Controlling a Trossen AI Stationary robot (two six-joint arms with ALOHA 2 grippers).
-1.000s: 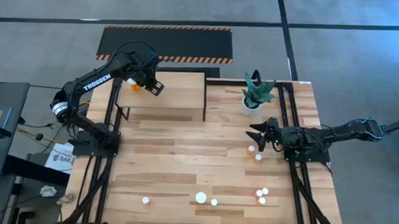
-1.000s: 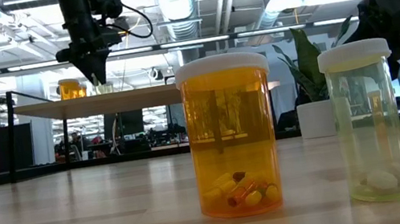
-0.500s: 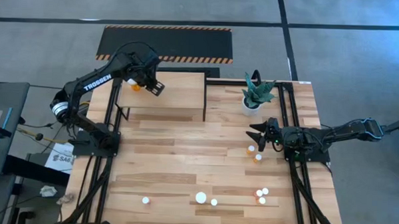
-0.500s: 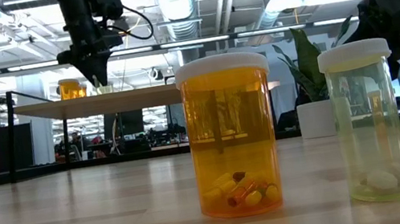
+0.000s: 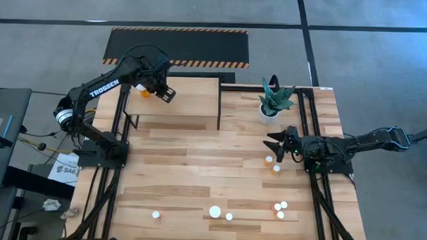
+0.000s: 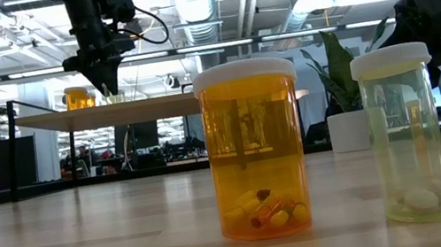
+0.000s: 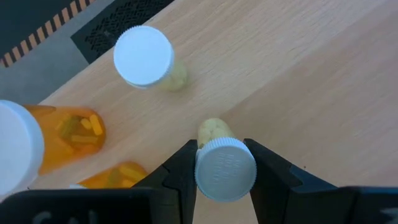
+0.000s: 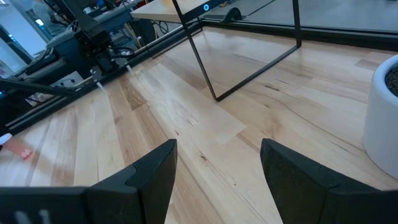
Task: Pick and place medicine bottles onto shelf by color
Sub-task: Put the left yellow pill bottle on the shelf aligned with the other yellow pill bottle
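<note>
Upper left in the high view, the left gripper (image 7: 225, 169) clamps a pale-yellow medicine bottle (image 7: 224, 167) over the shelf (image 5: 193, 98). Centre right, the right gripper (image 8: 217, 165) hovers with fingers spread wide, empty.

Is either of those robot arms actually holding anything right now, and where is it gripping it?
Yes: the left end effector grips a yellowish medicine bottle by its white cap, over the shelf. The right end effector is open, empty.

The light-wood table (image 5: 197, 169) fills mid-frame, carrying the shelf (image 5: 189, 98) at its upper left, a potted plant (image 5: 272, 101) upper right, and white-capped medicine bottles (image 5: 215, 212) scattered along the lower right
</note>
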